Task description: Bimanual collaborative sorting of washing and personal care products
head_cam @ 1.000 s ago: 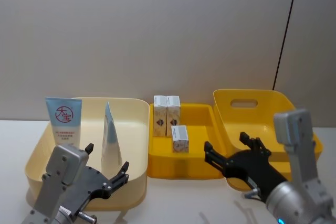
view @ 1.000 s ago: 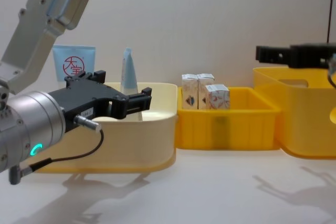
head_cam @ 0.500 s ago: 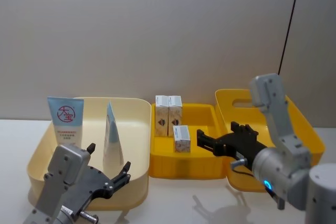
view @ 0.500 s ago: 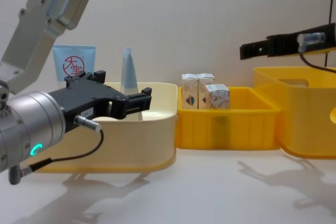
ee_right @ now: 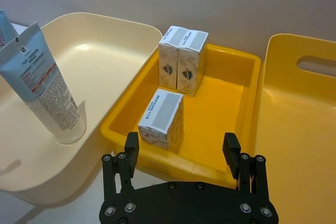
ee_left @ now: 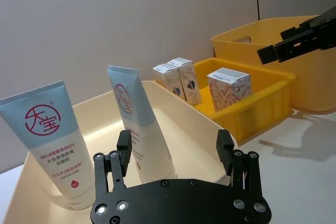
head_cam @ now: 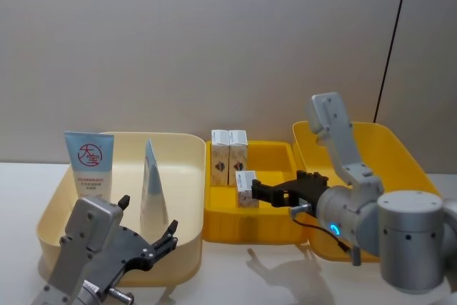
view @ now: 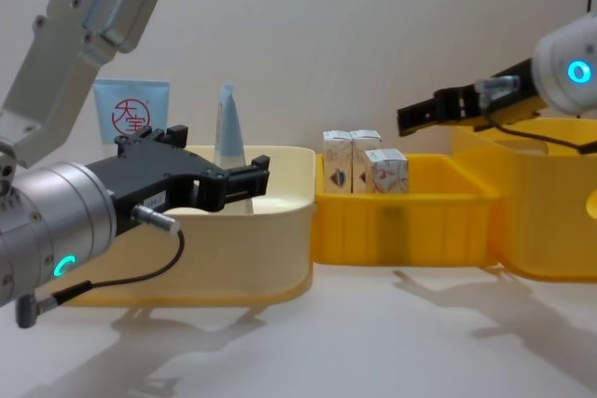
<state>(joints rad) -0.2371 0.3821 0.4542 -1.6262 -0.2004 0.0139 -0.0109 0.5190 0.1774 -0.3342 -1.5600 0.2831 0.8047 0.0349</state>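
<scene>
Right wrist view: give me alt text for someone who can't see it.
The open right gripper hovers over a small yellow bin, facing a lone white carton; two more cartons stand together behind it. A cream bin beside holds a pale blue tube, and a larger yellow bin sits on its other side.

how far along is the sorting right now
Looks done: three cartons in the small yellow bin, both tubes standing in the cream bin. In hand: nothing; the right tool hovers open near the front carton, the left tool open by the cream bin. Left, seemingly: that front carton.
</scene>
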